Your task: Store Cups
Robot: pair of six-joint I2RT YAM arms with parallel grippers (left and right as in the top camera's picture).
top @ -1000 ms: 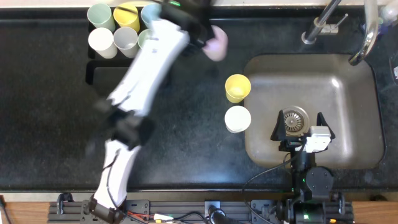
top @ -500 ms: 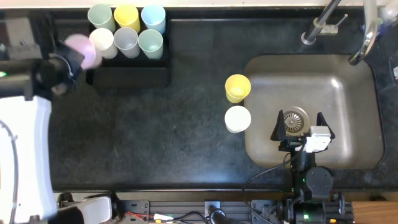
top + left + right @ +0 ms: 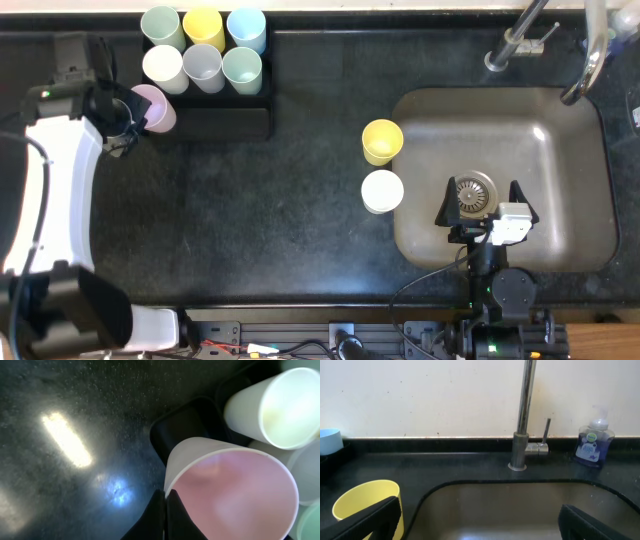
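Spreading across the top view is the dark desk [image 3: 300, 250]. The steel sink [image 3: 560, 130] is set into it on the right of the frame. The left arm [image 3: 55, 170] runs up the left edge of the frame. The right arm [image 3: 490, 285] stands at the lower right, and its jaws are spread wide over the sink.

Next in size is the black tray [image 3: 215, 122] in the upper left of the frame. Six cups [image 3: 203, 65] stand in its back rows, and the front row is bare. A yellow cup [image 3: 381, 140] and a loose white cup [image 3: 381, 190] wait on the desk just beside the sink, near the middle of the frame.

The pink cup [image 3: 155, 108] is at the left end of the tray. The left jaws are pressed together on its rim, with one inside the cup and one outside. In the left wrist view the cup leans, with its open mouth turned up toward the camera. An empty slot [image 3: 187, 422] shows just past it, and the tray's white cup [image 3: 275, 407] is close by.

I think the step now is to put the pink cup into that slot. To do it well, the arm should first turn the cup so it stands straight. Then it should line the cup's bottom up with the middle of the slot. It should go down slowly and keep away from the white cup next door, because one bump could tip it. The jaws should let go only when the cup sits flat in the tray. After that they should lift straight up, so the thin rim does not catch.
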